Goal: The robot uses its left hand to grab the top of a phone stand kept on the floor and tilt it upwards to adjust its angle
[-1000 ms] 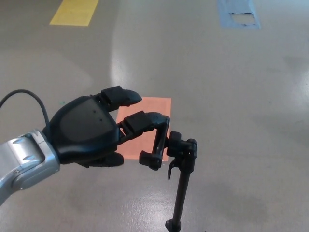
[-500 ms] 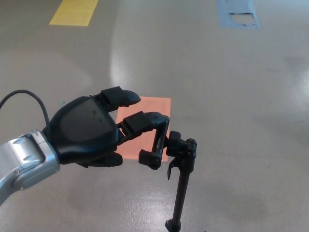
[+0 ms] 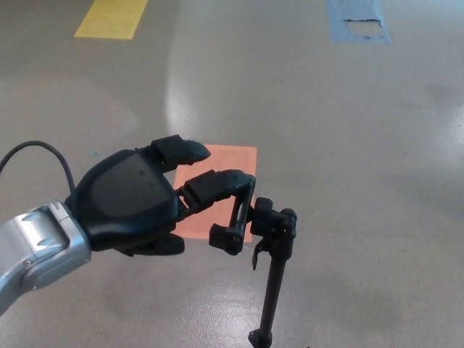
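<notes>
A black phone stand (image 3: 274, 275) rises on a thin pole from the floor at lower centre. Its clamp head (image 3: 274, 220) is at the top, with a black holder bar (image 3: 235, 217) slanting down to the left. My left hand (image 3: 134, 199) reaches in from the left at the height of the stand's top. One curled finger (image 3: 217, 183) touches the upper end of the holder bar, the other finger (image 3: 181, 150) points forward above it, and the thumb sits underneath, apart from the stand. The hand is open, not closed around the stand. The stand's base is cut off by the lower edge.
The floor is grey and glossy, with an orange rectangle (image 3: 228, 163) behind the hand, a yellow patch (image 3: 112, 18) at far left and a blue patch (image 3: 359, 20) at far right. A black cable (image 3: 36, 148) loops above my left forearm.
My left hand has sunk slightly, its finger still against the holder bar. The stand has barely moved.
</notes>
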Controlling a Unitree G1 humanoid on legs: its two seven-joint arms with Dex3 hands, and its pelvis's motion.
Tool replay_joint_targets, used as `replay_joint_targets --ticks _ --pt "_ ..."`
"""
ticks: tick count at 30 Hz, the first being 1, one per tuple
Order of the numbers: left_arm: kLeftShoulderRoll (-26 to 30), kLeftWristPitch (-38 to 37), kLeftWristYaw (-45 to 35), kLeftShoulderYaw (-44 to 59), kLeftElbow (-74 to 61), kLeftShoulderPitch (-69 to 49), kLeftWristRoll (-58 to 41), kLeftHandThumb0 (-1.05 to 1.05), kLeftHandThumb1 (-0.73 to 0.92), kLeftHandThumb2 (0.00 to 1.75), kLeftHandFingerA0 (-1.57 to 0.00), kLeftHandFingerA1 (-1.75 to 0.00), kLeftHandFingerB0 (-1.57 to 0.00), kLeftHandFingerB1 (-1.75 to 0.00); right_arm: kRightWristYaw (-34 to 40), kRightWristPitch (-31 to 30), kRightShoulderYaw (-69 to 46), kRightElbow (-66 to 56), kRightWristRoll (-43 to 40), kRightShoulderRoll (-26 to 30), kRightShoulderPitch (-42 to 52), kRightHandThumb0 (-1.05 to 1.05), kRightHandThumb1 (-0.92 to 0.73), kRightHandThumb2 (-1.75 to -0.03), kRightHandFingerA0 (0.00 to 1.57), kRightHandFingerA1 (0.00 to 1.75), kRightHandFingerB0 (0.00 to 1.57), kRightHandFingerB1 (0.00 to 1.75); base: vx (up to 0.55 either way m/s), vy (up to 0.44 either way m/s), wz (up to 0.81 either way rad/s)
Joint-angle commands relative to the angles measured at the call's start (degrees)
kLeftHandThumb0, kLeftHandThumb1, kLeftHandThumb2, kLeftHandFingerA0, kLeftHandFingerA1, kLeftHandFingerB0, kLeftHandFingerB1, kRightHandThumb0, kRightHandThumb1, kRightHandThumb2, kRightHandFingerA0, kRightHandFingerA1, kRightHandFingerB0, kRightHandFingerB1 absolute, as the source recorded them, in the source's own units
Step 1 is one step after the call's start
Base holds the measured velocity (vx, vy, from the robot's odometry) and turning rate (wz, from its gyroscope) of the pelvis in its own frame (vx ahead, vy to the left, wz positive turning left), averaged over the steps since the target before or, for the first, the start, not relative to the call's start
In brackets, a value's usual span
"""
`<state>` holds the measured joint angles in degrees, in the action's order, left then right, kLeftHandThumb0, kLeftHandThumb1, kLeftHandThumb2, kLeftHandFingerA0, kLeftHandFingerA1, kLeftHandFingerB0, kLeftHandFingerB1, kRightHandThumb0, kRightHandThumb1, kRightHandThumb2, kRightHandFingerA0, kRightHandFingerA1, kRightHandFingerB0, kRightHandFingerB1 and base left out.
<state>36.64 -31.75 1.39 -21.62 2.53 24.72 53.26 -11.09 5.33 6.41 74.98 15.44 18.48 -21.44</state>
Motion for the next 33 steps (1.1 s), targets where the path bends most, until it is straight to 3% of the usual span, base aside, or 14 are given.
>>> replay_joint_targets --ticks 1,21,22,27,28,33 --pt "0.0 1.5 -1.0 -0.4 -0.2 -2.3 1.2 -0.36 0.48 1.04 0.0 -0.46 -0.01 -0.49 -0.5 0.3 0.6 0.1 0.5 0.8 0.2 -0.58 -0.75 -0.62 0.25 0.4 0.31 0.34 0.0 0.0 0.0" --pt "-1.0 3.6 1.1 -2.4 2.1 -7.4 2.7 -0.35 0.49 1.04 0.0 -0.46 0.0 -0.49 -1.1 -0.4 1.6 0.2 0.5 0.9 -0.6 -0.59 -0.74 -0.62 0.25 0.4 0.32 0.34 0.0 0.0 0.0" --pt "-1.0 3.9 0.6 -2.4 1.9 -7.5 2.6 -0.67 0.78 0.63 -0.22 -0.3 -0.05 -0.26 -1.2 -0.4 1.6 0.2 0.5 0.8 -0.6 -0.58 -0.75 -0.62 0.24 0.4 0.32 0.34 0.0 0.0 0.0" --pt "-0.9 4.0 2.4 -2.7 3.0 -7.7 3.6 -0.66 0.75 0.62 -0.27 -0.32 -0.09 -0.26 -1.4 -0.5 2.0 0.3 0.7 0.8 -1.2 -0.58 -0.75 -0.62 0.25 0.38 0.31 0.33 0.0 0.0 0.0" --pt "-0.8 4.0 2.6 -2.8 3.3 -7.5 4.0 -0.35 0.48 1.03 0.0 -0.45 0.0 -0.49 -1.5 -0.4 2.1 0.3 0.8 0.8 -1.3 -0.57 -0.76 -0.62 0.26 0.38 0.31 0.34 0.0 0.0 0.0" --pt "-0.4 3.8 2.5 -2.8 4.2 -7.0 3.9 -0.35 0.49 1.03 0.0 -0.45 0.0 -0.49 -1.9 -0.5 2.4 0.5 0.8 0.8 -2.2 -0.57 -0.75 -0.62 0.27 0.38 0.31 0.34 0.0 0.0 0.0"
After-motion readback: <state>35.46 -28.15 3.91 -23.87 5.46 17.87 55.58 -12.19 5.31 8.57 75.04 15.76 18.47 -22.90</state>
